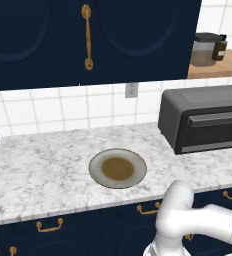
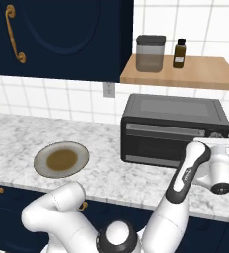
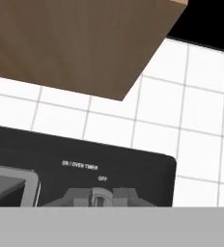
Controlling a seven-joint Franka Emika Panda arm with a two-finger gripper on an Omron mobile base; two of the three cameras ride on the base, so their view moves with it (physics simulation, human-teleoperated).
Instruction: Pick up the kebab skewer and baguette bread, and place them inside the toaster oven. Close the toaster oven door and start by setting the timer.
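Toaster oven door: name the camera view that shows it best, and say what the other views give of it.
The right base view: the toaster oven door faces the camera nearly head-on, closed, with window and bar handle in sight. The left base view shows the door obliquely, cut by the picture's edge. The hand view catches just a corner of it, beside the timer knob.

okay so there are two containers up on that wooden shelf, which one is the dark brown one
The small bottle with the black cap, standing on the right of the wooden shelf. The other, the jar to its left, is wider, greyish and see-through under a dark lid.
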